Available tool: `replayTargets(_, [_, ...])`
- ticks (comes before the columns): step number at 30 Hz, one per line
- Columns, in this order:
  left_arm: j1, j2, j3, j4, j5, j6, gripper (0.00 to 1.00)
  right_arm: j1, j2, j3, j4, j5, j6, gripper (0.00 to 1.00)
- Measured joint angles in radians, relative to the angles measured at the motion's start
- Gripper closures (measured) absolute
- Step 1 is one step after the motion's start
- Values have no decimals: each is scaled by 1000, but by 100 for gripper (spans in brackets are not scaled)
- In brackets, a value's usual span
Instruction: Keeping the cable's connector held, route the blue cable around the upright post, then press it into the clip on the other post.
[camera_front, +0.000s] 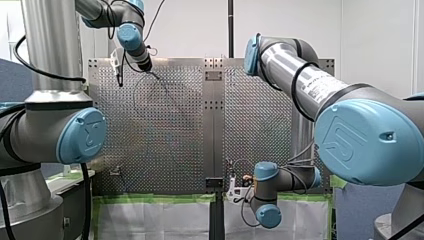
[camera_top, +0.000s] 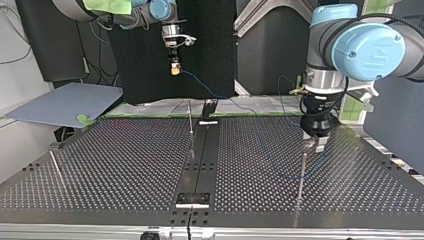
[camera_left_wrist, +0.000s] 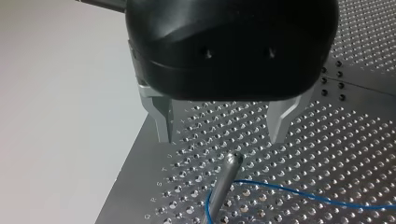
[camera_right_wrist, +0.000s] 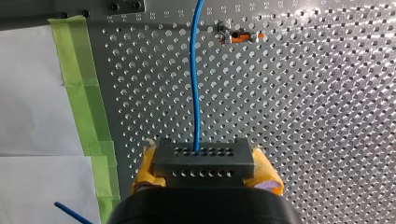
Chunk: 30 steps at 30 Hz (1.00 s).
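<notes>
My right claw (camera_right_wrist: 205, 173) is squeezed tight on the grey connector (camera_right_wrist: 204, 156), with a yellow pad (camera_right_wrist: 145, 165) pressed on each side. The blue cable (camera_right_wrist: 195, 79) comes out of one hole in the connector and runs straight ahead over the table (camera_right_wrist: 303, 116), which is full of holes. Farther ahead, just beside the cable, sits a small orange piece (camera_right_wrist: 240, 36). Green tape (camera_right_wrist: 81, 88) runs along the table's edge, and tiny numbers are printed by the far holes, too small for me to read. In the top view this claw hangs high just left of the middle, and the cable droops from it toward the right. My left claw (camera_left_wrist: 219, 140) is black with metal fingers (camera_left_wrist: 161, 121), spread wide and holding nothing. It hovers just above the tip of the upright post (camera_left_wrist: 229, 168), at the top view's right. Lower down the cable bends close by the post — it looks to curl round it. Letters run along the table edge there; I can make out S, T and U. The big blue arm caps (camera_front: 367, 140) carry a raised UR mark.
</notes>
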Motion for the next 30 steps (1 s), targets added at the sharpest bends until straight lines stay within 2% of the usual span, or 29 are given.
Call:
replayTargets(12, [0,5,14,-41,-30,20,2,4,0,-5,6,0,-1,100])
replayTargets(30, [-4,22,14,-77,-129,33,2,7,0,-6,6,2,-1,100])
